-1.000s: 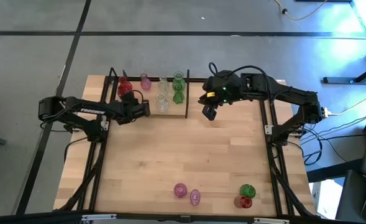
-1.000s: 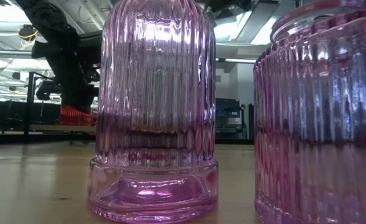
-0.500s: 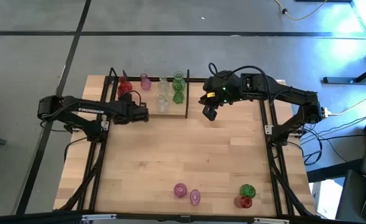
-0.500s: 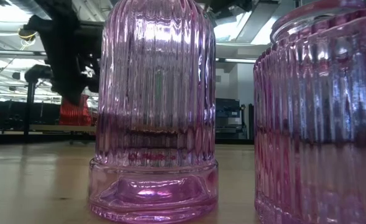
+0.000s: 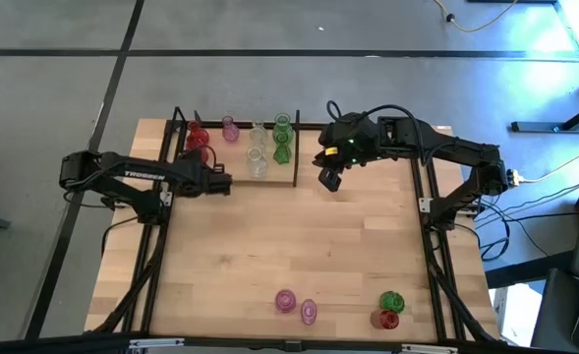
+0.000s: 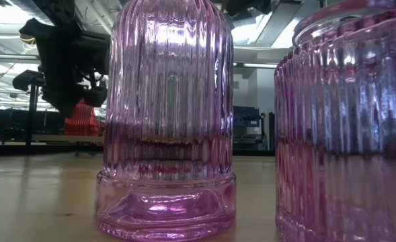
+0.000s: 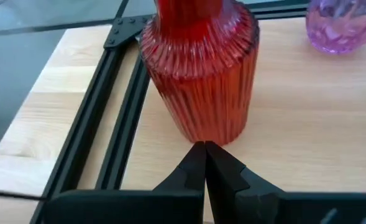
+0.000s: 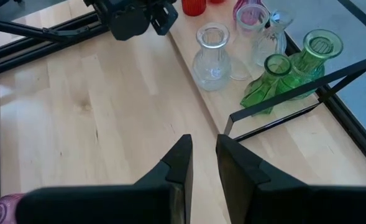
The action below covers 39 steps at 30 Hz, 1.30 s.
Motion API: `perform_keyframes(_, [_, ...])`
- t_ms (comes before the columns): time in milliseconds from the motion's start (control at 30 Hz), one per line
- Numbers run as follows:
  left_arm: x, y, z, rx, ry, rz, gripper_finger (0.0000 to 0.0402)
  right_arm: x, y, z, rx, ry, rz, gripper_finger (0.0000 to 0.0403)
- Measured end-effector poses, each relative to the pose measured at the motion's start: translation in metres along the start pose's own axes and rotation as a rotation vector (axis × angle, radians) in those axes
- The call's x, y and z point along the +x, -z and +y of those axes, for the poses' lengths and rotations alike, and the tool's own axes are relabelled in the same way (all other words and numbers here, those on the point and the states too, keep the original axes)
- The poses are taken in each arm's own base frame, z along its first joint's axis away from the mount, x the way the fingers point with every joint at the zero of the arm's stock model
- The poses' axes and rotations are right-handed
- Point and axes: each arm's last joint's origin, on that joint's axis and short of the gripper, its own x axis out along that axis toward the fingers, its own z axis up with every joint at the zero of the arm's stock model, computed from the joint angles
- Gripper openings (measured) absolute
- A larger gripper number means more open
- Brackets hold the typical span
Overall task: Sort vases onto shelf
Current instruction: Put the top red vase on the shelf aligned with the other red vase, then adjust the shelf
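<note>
The shelf point(image 5: 232, 157) stands at the table's far edge, left of centre. On it stand two red vases point(image 7: 198, 68), a pink one point(image 5: 230, 129), two clear ones point(image 8: 212, 56) and two green ones point(image 8: 313, 59), all upright on their bases. My left gripper point(image 7: 205, 144) is shut at the shelf's near left part, its tips right before the nearer red vase's foot. My right gripper point(image 8: 202, 146) hangs open above the table just right of the shelf, nothing between its fingers. My left gripper points slanting down at the lower wall of the nearer red vase point(image 7: 201, 134) from the near side. Whether its shut tips touch the glass cannot be told. The vase stands upright on the shelf board.
Near the table's front edge stand two pink vases point(image 5: 285, 301) point(image 5: 309, 313), a green one point(image 5: 391, 301) and a red one point(image 5: 386, 319). The pink pair fills the low view point(image 6: 167, 121). Black rods point(image 8: 294, 93) edge the shelf. Bare wood lies in the table's middle.
My left gripper has drawn back a little from the nearer red vase toward the table's left edge and risen, turning at the wrist. Its fingers have stayed shut. That red vase has kept its place on the shelf.
</note>
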Motion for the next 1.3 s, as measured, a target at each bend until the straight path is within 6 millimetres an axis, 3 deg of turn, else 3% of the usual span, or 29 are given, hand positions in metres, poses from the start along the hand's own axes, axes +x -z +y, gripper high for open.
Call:
perform_keyframes(733, [0.018, -0.016, -0.006, 0.052, -0.01, 0.007, 0.0, 0.0, 0.001, 0.002, 0.027, -0.064, 0.026, 0.006])
perform_keyframes(1300, [0.006, -0.012, -0.01, 0.021, 0.036, -0.004, 0.0, 0.0, 0.001, 0.003, 0.034, -0.081, 0.031, 0.006])
